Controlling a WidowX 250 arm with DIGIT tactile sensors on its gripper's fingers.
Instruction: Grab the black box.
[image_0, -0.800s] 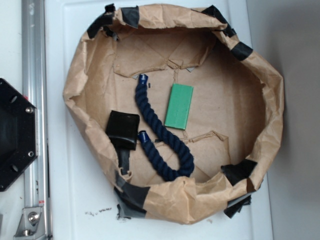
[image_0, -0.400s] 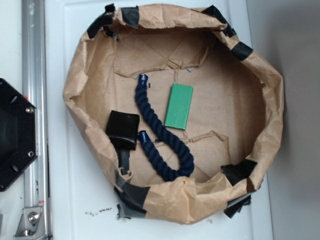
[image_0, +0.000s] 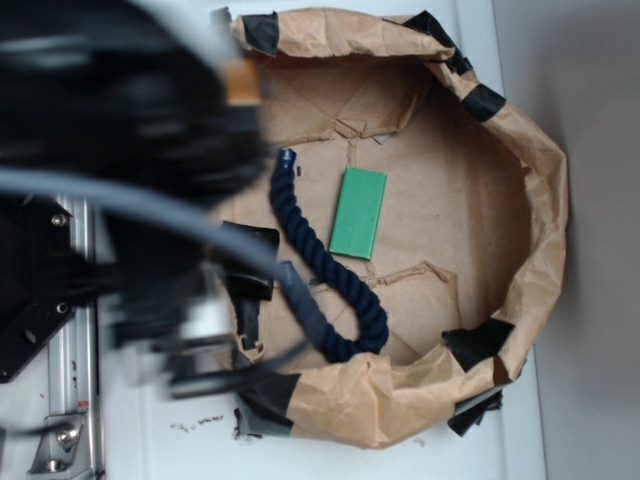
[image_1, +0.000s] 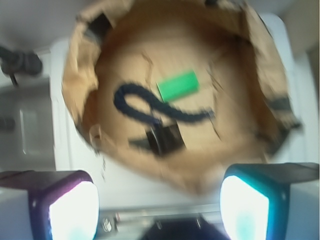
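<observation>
The black box (image_0: 256, 256) lies on the floor of the brown paper nest (image_0: 520, 170), near its left wall. A dark blurred arm (image_0: 120, 110) covers part of the box in the exterior view. In the wrist view the box (image_1: 167, 138) shows as a blurred dark patch near the nest's closest rim. My gripper (image_1: 160, 210) is open, high above the white table just outside that rim, with nothing between its glowing fingertips (image_1: 75, 212). The box is ahead of it and far below.
A navy rope (image_0: 325, 270) curls beside the box and a green block (image_0: 358, 212) lies to the rope's right. Black tape patches (image_0: 478, 342) mark the nest rim. A metal rail (image_0: 70, 400) and black base plate (image_0: 25, 320) stand left of the nest.
The arm has swung into the exterior view from the left, blurred by motion, and now covers the nest's upper left wall. The box, rope and green block have not moved.
</observation>
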